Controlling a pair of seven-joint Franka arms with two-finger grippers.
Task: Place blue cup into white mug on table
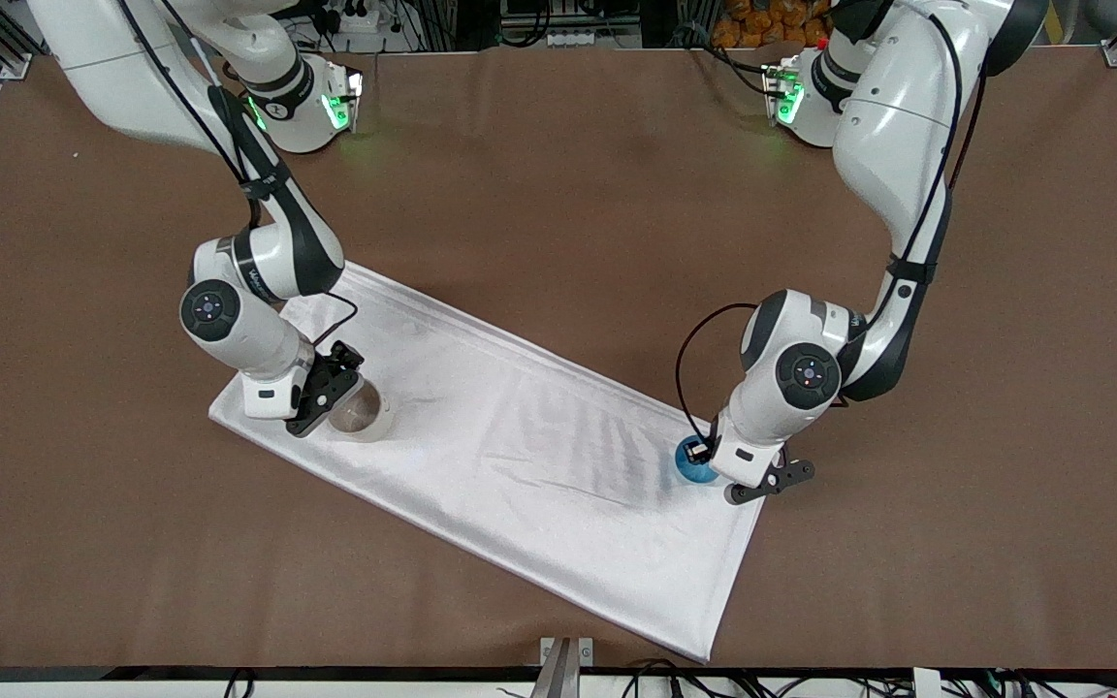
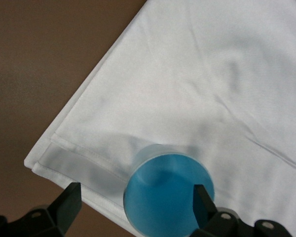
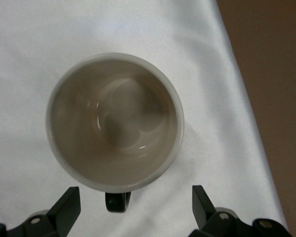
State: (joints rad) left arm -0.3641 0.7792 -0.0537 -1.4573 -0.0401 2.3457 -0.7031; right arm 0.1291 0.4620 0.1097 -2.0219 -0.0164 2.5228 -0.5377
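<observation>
The blue cup (image 1: 691,465) stands upright on the white cloth near the cloth's edge at the left arm's end, partly hidden by the left hand. My left gripper (image 1: 767,482) is open just over it. In the left wrist view the cup's wall sits between the open fingers (image 2: 69,202), one of them over the cup's mouth, and is not gripped. The white mug (image 1: 362,414) stands upright on the cloth at the right arm's end. My right gripper (image 1: 326,388) is open above it. In the right wrist view the mug (image 3: 114,121) is empty and its dark handle (image 3: 117,201) lies between the open fingers (image 3: 202,205).
The white cloth (image 1: 520,456) lies slantwise across the middle of the brown table (image 1: 558,194), with both cups on it. Its hemmed corner (image 2: 44,163) is close to the blue cup. Cables and a bracket run along the table's edge nearest the front camera.
</observation>
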